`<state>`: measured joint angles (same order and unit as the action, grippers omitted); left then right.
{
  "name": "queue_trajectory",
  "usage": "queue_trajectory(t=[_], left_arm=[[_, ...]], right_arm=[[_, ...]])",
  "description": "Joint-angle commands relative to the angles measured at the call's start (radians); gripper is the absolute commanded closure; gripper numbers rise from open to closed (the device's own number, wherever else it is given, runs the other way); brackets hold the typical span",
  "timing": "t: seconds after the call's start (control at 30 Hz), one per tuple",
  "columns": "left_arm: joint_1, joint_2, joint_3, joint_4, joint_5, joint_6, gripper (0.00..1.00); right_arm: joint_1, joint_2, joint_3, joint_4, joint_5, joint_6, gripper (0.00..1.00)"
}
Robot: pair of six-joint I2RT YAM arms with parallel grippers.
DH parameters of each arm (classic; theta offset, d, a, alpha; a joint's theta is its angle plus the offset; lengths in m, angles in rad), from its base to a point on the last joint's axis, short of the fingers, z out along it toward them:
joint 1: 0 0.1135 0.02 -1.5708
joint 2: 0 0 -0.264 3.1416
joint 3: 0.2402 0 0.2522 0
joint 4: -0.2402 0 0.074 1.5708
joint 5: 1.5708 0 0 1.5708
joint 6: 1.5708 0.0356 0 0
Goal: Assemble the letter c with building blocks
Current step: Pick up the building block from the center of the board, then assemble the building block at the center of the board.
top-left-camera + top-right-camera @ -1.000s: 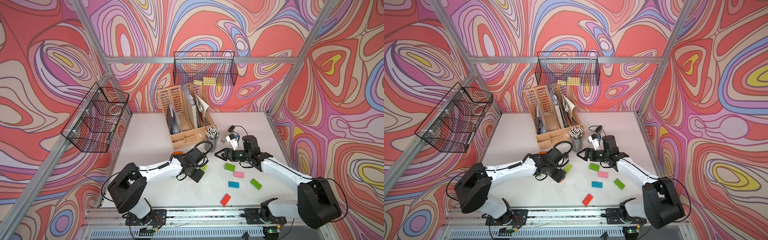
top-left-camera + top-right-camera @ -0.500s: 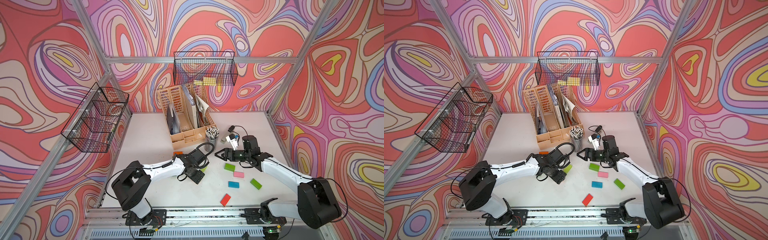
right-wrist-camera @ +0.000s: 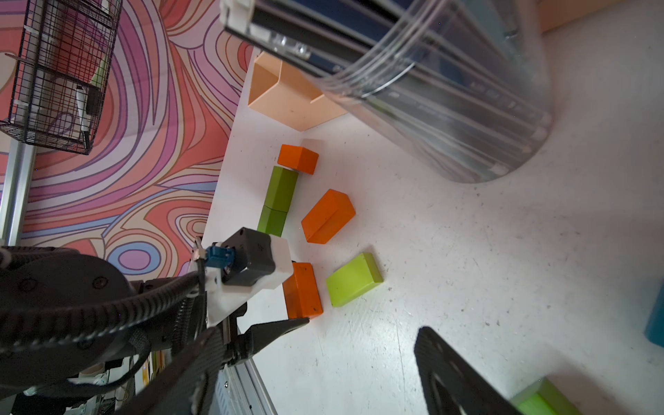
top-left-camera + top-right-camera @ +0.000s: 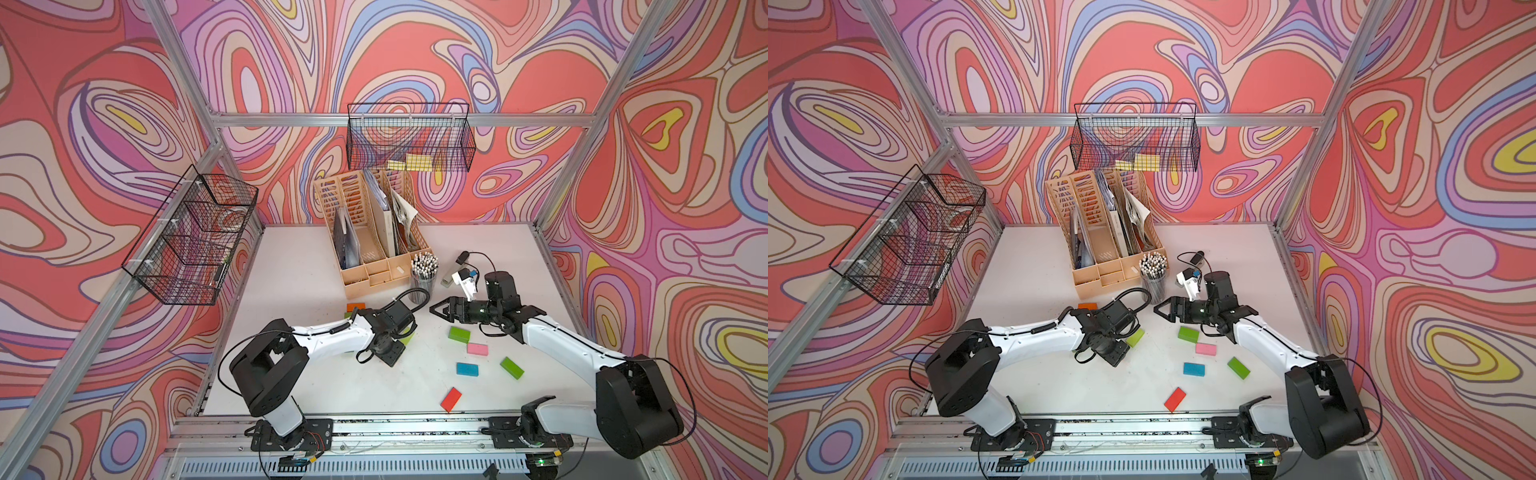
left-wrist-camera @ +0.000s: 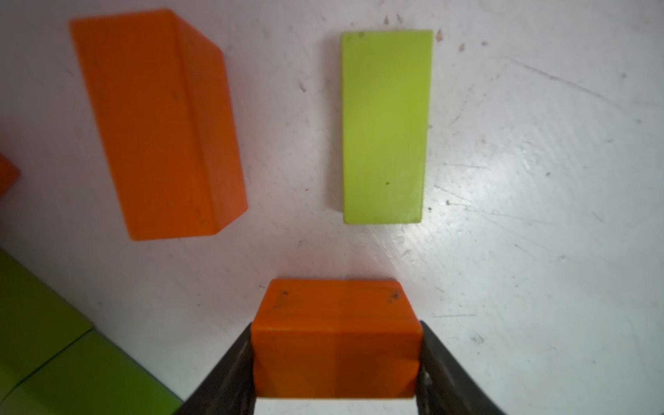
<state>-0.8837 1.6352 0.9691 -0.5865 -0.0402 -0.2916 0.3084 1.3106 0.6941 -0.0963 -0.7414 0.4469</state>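
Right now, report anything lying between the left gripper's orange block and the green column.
Nothing visible: bare table separates the gripped orange block from the green column. The loose orange block and lime block lie ahead, outside that gap.

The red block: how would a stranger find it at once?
Find the metal rail at the near edge. The red block lies flat just behind it, apart from the others. It is the only red one.
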Motion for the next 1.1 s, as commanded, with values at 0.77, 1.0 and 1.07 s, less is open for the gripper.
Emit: queue_trajectory(t=[0.77, 1.0, 1.07], left_arm=[[-0.002, -0.321, -0.189, -0.234, -0.054, -0.634, 0.42], [0.025, -0.345, -0.248, -0.213, -0.057, -0.629, 0.4], [0.033, -0.358, -0.265, -0.192, -0.054, -0.621, 0.4]], right_arm=[[0.003, -0.031, -0.018, 0.009, -0.004, -0.001, 0.12], [0.003, -0.028, -0.021, 0.014, -0.003, -0.001, 0.12], [0.002, -0.02, -0.02, 0.015, -0.003, -0.001, 0.12]])
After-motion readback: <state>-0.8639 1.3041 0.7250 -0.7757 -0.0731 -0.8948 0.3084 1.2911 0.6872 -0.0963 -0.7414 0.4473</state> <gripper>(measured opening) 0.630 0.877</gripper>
